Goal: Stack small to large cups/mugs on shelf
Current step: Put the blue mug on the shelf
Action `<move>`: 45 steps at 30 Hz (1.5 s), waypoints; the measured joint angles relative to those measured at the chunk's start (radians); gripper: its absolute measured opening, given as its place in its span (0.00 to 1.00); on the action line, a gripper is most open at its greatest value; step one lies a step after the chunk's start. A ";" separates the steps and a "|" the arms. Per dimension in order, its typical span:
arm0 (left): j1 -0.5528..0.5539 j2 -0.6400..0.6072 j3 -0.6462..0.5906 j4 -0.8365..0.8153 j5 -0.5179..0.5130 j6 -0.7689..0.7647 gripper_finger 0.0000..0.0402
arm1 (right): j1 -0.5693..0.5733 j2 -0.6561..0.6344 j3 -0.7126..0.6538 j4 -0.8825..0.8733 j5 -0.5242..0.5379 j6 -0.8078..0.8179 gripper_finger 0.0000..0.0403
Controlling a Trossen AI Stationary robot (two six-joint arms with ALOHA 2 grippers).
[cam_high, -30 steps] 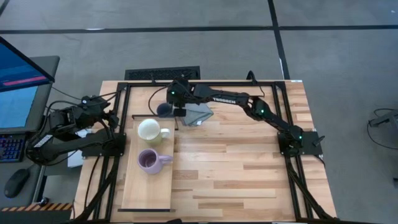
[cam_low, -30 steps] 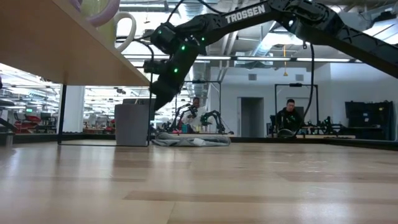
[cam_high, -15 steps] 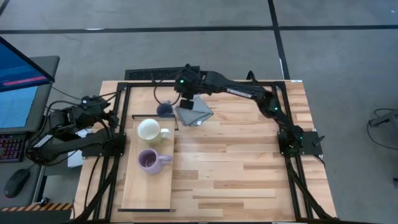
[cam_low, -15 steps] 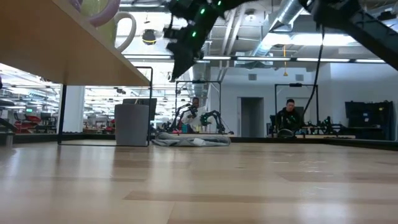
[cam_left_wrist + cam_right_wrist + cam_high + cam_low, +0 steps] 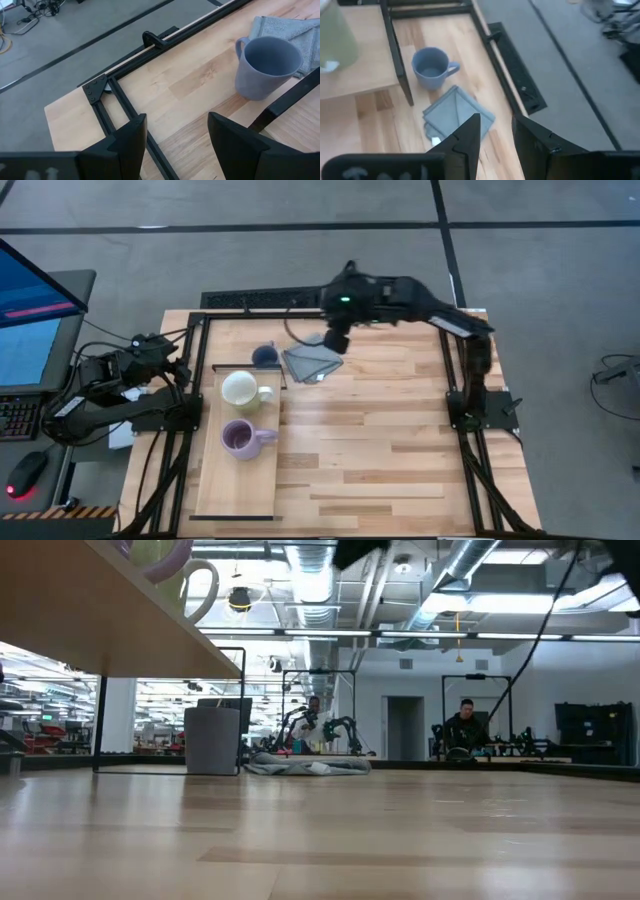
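The pale-wood shelf [image 5: 232,480] stands raised on dark legs at the table's left. The cream-white mug [image 5: 240,389] and the purple mug [image 5: 239,438] stand on it one behind the other. The grey-blue mug [image 5: 265,356] stands upright on the tabletop just past the shelf's far end; it also shows in the right wrist view [image 5: 431,68] and the left wrist view [image 5: 267,67]. My right gripper [image 5: 495,137] is open and empty, high above the grey cloth [image 5: 312,361]; the high view shows it too [image 5: 335,341]. My left gripper [image 5: 175,137] is open and empty at the table's left edge.
The grey folded cloth [image 5: 456,114] lies on the tabletop right of the grey-blue mug. A dark shelf leg [image 5: 397,55] stands beside that mug. The plank tabletop [image 5: 380,440] right of the shelf is bare wood. People sit in the room beyond [image 5: 465,725].
My right gripper has risen from beside the grey-blue mug and gone toward the table's right and far edge, ending high over the cloth and out of the low view. The grey-blue mug has stayed where it was.
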 joint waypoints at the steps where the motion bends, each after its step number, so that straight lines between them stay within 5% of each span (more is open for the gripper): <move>1: 0.000 0.000 0.000 0.000 0.000 0.000 0.50 | 0.012 -0.030 0.000 -0.022 0.023 0.018 0.33; 14: 0.000 0.000 0.000 0.000 0.000 -0.001 0.50 | 0.254 -0.363 -0.140 -0.224 0.442 0.296 0.33; 26: 0.000 0.000 0.000 0.000 -0.001 -0.002 0.50 | 0.450 -0.691 -0.690 -0.217 0.673 0.591 0.33; 35: 0.000 0.000 0.000 0.020 -0.002 -0.006 0.50 | 0.469 -0.935 -1.187 0.112 0.672 0.516 0.33; 42: 0.000 0.000 0.000 0.049 -0.008 -0.005 0.50 | 0.361 -1.120 -1.560 0.570 0.650 0.281 0.33; 45: 0.000 0.000 0.000 0.054 -0.008 -0.005 0.50 | 0.292 -1.194 -1.689 0.772 0.550 0.165 0.33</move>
